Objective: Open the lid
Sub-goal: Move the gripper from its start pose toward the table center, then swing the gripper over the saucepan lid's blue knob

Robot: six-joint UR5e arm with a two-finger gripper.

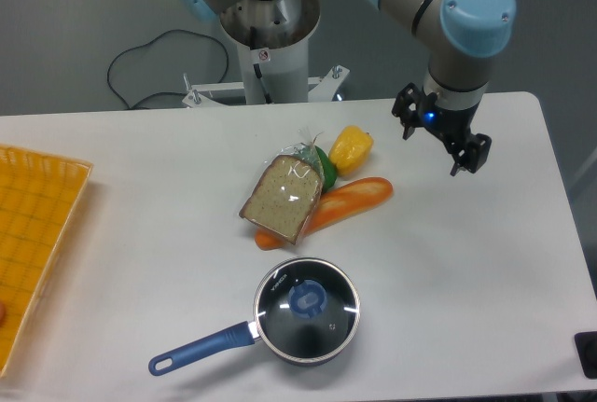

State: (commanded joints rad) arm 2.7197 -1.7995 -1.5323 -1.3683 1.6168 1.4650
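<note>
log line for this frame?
phase: approach | gripper: open, empty, above table's far right | lid: on saucepan, untouched | contact: none

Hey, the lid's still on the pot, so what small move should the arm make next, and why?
Probably swing the gripper toward the near edge of the table until it hangs over the blue knob. The lid sits closed on the saucepan, and the gripper is open, empty and far off at the table's back right, past the bread and baguette.
</note>
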